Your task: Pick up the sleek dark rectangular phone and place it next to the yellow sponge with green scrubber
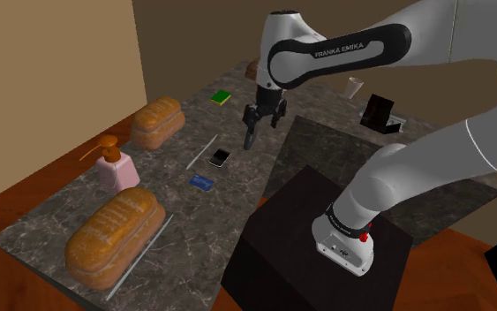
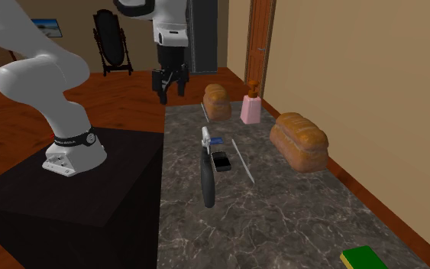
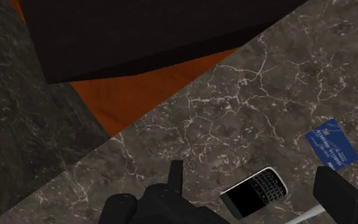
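— Where is the phone on your screens?

— I have the phone (image 3: 255, 191) lying flat on the marble counter (image 1: 198, 221), screen and keypad up. It is close to the long edge that faces the stand (image 1: 299, 238), about halfway along that edge. A blue card (image 3: 331, 144) lies just beside it without touching it. A thin white rod (image 1: 200, 152) lies on the phone's other side, toward the counter's middle.

— And the tool?

— I see the gripper (image 3: 250, 172) hanging over that same edge, above the phone and clear of it. Its fingers (image 3: 175, 175) are spread wide. In the wrist view the phone sits in the gap between them and neither one touches it.

— The sponge?

— The sponge (image 1: 222, 97), yellow with a green top, sits near the counter's far end in the shoulder view, well apart from the phone. Along the opposite long edge I count a loaf (image 1: 156, 122) toward the sponge's end and a similar loaf (image 1: 116, 234) at the other end. A pink soap bottle (image 1: 117, 166) stands between them.
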Controlling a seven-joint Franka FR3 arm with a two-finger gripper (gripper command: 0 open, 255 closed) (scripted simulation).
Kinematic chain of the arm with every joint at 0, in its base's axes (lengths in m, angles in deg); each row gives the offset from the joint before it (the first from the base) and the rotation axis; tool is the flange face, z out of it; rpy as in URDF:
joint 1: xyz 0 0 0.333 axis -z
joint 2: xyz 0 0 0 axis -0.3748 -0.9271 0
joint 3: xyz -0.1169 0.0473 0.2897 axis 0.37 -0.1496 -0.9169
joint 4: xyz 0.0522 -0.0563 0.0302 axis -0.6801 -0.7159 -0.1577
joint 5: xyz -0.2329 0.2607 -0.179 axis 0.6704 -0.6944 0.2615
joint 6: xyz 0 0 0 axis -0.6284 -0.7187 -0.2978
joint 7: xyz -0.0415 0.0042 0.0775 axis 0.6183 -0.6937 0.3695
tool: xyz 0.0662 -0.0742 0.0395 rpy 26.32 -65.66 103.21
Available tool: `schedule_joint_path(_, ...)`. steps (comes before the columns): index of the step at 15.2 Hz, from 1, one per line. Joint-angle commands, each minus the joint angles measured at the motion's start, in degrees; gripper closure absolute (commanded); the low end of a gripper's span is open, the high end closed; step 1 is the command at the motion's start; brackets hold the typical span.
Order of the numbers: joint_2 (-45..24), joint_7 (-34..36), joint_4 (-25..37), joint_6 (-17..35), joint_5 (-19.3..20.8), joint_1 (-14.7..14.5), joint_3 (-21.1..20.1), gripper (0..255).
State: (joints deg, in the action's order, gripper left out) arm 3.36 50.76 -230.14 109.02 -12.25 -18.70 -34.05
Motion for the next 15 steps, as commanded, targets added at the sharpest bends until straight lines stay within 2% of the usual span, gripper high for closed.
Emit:
schedule_joint_path(1, -3.68, 4.81, -0.71, 5.01, -0.87, 0.78, -1.26, 0)
schedule_joint_path(7, -17.11, 18.65, 1.40, 17.93, -1.00, 3.27, -4.18, 0)
schedule_joint_path(11, -26.73, 28.35, 4.47, 25.58, 0.93, 4.50, -4.82, 0)
schedule_joint_path(15, -36.29, 38.09, 8.68, 32.09, 3.74, 4.52, -3.64, 0)
